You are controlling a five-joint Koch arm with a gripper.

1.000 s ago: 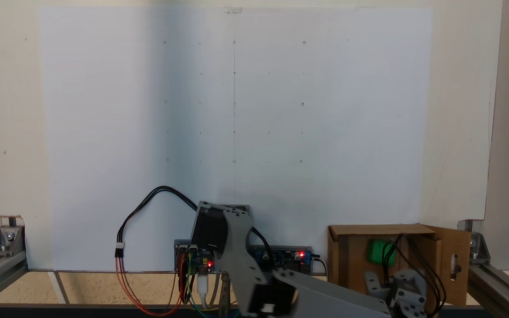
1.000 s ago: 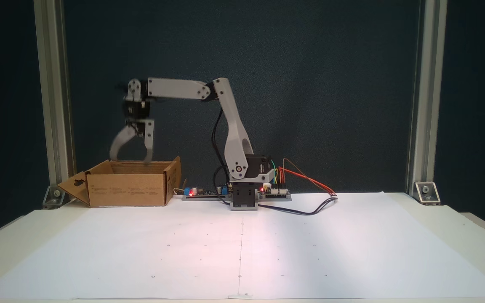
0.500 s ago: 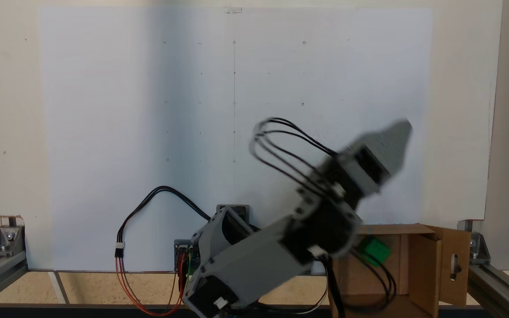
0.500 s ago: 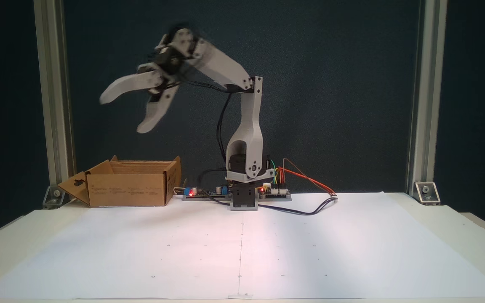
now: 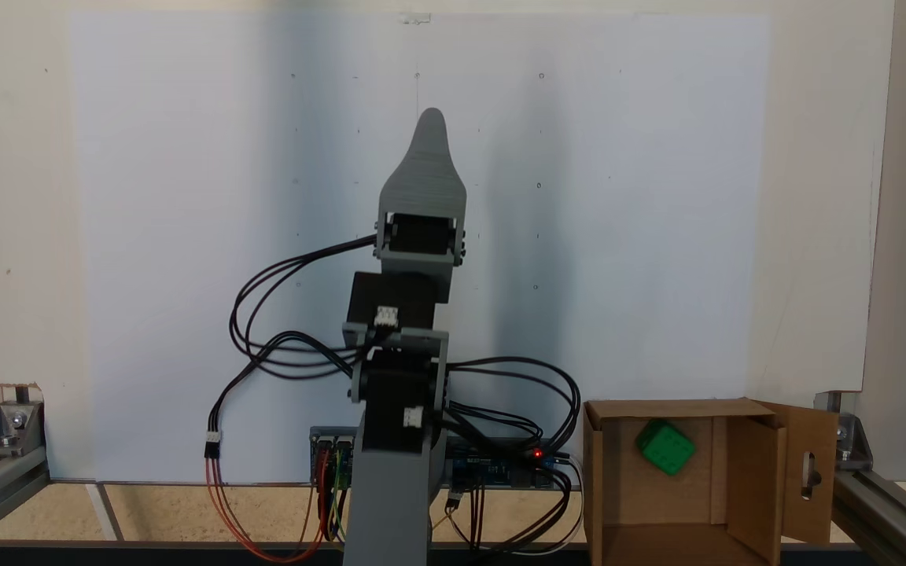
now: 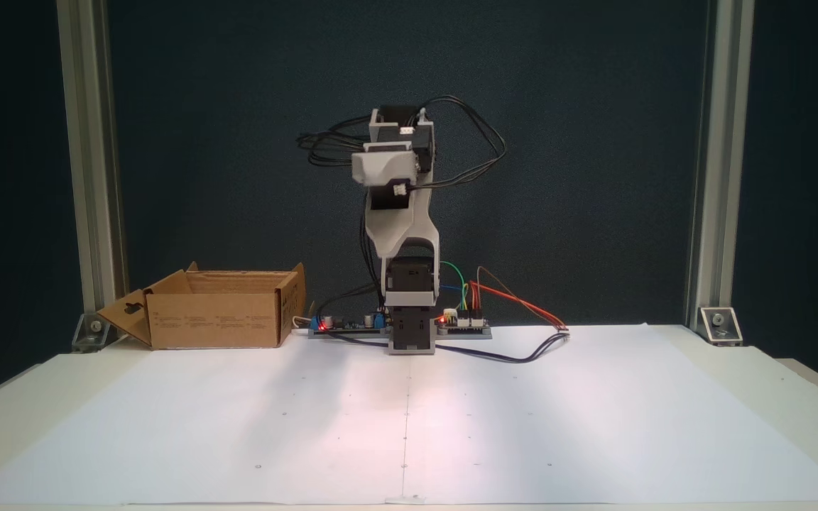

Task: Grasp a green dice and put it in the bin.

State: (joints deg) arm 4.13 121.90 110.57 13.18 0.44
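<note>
While the green dice (image 5: 665, 446) lies inside the bin (image 5: 602, 472), well away from the arm, the gripper (image 5: 430, 126) points out over the counter (image 6: 593, 426); its fingers are partly apart. All that seems left is settling the arm gently, clear of its cables (image 5: 280, 346).

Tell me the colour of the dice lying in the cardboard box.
Bright green dice, best seen in a fixed view looking down.
</note>
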